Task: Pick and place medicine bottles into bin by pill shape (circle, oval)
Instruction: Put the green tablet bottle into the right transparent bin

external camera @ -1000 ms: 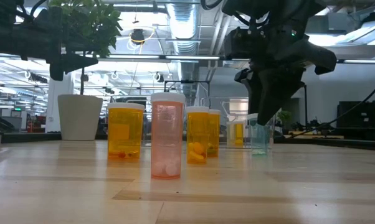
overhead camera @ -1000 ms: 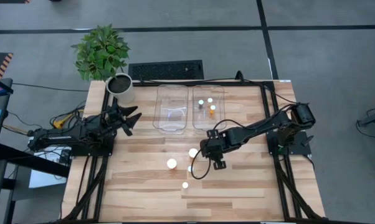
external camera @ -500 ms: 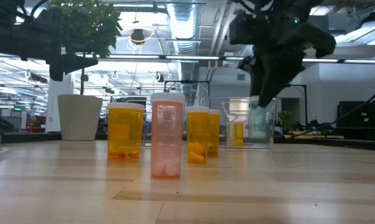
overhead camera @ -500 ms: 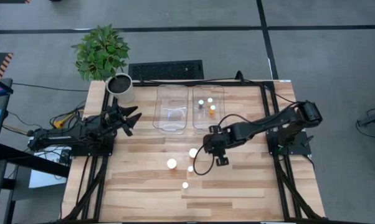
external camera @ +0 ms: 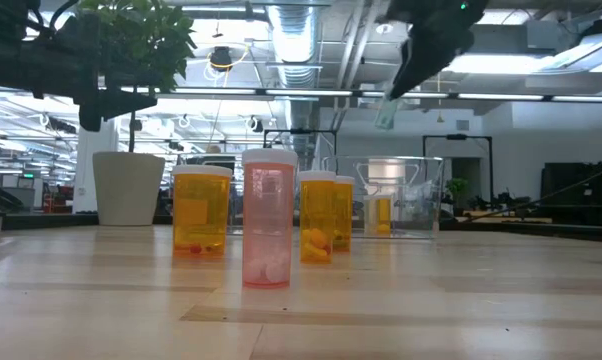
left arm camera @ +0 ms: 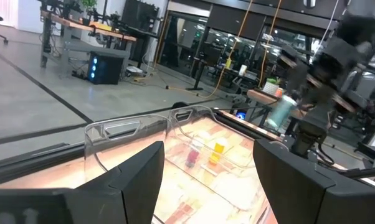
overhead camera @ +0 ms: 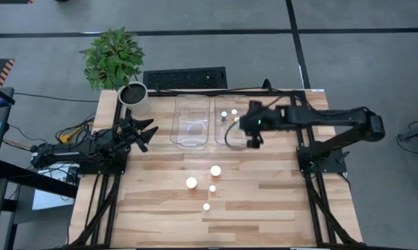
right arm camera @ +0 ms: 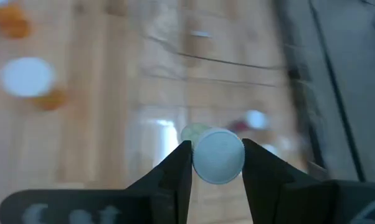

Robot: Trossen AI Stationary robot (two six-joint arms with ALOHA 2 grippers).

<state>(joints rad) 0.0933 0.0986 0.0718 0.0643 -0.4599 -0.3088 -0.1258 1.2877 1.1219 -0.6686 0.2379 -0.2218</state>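
My right gripper (overhead camera: 251, 127) hangs high over the right-hand clear bin (overhead camera: 245, 104), shut on a small pale green medicine bottle (external camera: 385, 113) with a white cap (right arm camera: 218, 155). That bin holds a few bottles (overhead camera: 235, 123); the left bin (overhead camera: 191, 122) beside it looks bare. Several capped bottles stand upright on their bases mid-table: orange ones (external camera: 202, 212) (external camera: 317, 218) and a pink one (external camera: 268, 232), their white caps showing from above (overhead camera: 191, 182). My left gripper (overhead camera: 144, 132) waits open at the table's left side, pointing level toward the bins. My right gripper pinches the green bottle at its cap end (right arm camera: 218, 155) between its two fingers, one on each side of the round cap. The fingers slant down from the table's right. The bottle's body (external camera: 385, 113) hangs tilted below them, lifted well clear of table and bin.
A white plant pot (overhead camera: 135, 97) with a leafy plant stands at the far left corner. Black frame rails (overhead camera: 301, 132) run along the table's sides. Bare wood lies near the front edge (overhead camera: 264, 215).
My right gripper has lifted the green bottle off the table near the standing bottles and carried it up and toward the far edge, over the right bin. The bottle, upright at first, now hangs tilted.
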